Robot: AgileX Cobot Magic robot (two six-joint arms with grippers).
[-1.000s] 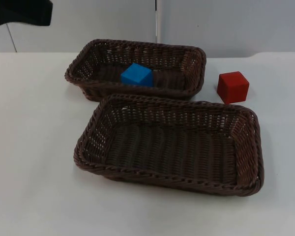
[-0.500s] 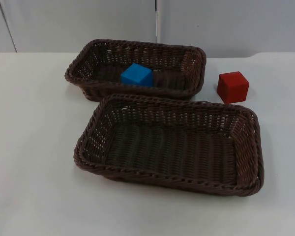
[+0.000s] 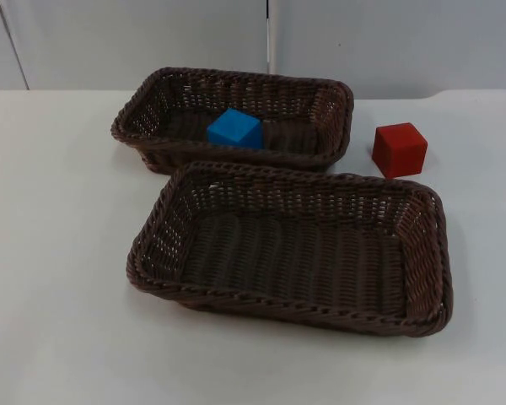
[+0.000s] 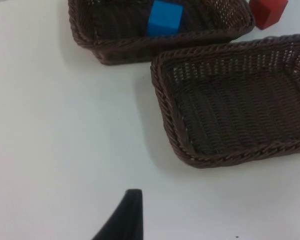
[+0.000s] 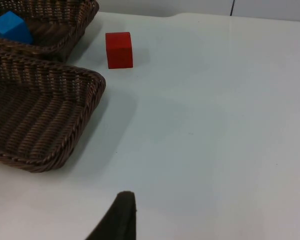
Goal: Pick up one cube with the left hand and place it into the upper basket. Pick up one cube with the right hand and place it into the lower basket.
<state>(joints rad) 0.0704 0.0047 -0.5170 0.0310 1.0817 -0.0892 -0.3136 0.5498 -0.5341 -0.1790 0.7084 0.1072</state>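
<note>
On the white table (image 3: 59, 253), in front of the grey wall (image 3: 135, 42), you have two brown wicker baskets set close together, one behind the other.

Item 1: the upper basket (image 3: 236, 78) stands nearer the wall. The blue cube (image 3: 234, 128) rests inside it on the basket floor, roughly at its middle.

Item 2: the lower basket (image 3: 287, 305) stands nearer the front edge. No cube lies in it.

Item 3: the red cube (image 3: 399, 149) sits upright on the bare table. It is just beside the right end of the upper basket and just behind the far right corner of the lower basket, touching neither.

Item 4: your left gripper (image 4: 127, 215) hangs over bare table on the left side, well apart from both baskets. Its wrist view takes in the blue cube (image 4: 164, 17) in the upper basket (image 4: 155, 42), the lower basket (image 4: 165, 100) and the red cube (image 4: 267, 12). Whether this claw is wide or narrow cannot be told. It holds nothing that can be seen.

Item 5: your right gripper (image 5: 121, 215) hangs over bare table on the right side, clear of the lower basket (image 5: 97, 85). The red cube (image 5: 119, 49) lies well ahead of it. The state of this claw cannot be told either.
</note>
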